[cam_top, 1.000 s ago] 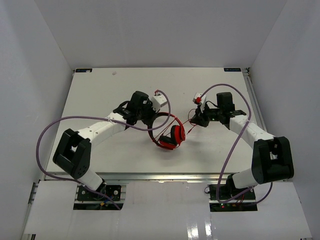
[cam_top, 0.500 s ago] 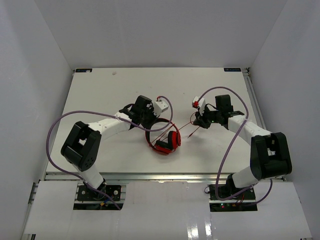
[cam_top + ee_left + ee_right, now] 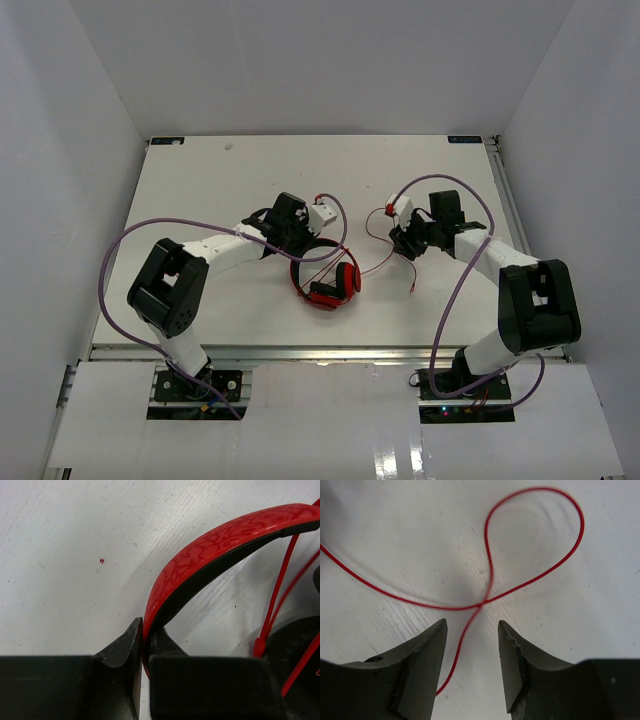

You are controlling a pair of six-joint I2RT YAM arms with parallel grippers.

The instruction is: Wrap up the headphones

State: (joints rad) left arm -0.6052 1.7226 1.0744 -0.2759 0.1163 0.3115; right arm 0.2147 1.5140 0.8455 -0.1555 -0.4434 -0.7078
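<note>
The red headphones (image 3: pixel 335 283) lie on the white table, mid-front. My left gripper (image 3: pixel 303 237) is shut on their red, black-lined headband (image 3: pixel 215 545); in the left wrist view the band runs down between the closed jaws (image 3: pixel 145 630). Thin red cable strands (image 3: pixel 277 595) cross beside the band. The red cable (image 3: pixel 378 262) trails right from the ear cups, slack on the table, and its plug (image 3: pixel 413 289) lies loose. My right gripper (image 3: pixel 402 238) is open and empty above a loop of the cable (image 3: pixel 482 604), which crosses itself just ahead of the fingertips (image 3: pixel 472 625).
Thick purple robot cables (image 3: pixel 118 262) arc over both arms, the right one (image 3: pixel 462 262) hanging beside the right arm. White walls enclose the table on the left, back and right. The table's front edge (image 3: pixel 320 350) runs just ahead of the arm bases.
My right gripper has opened and let the cable go; the cable, taut before, now lies slack with its plug on the table. My left gripper has lowered the headphones.
</note>
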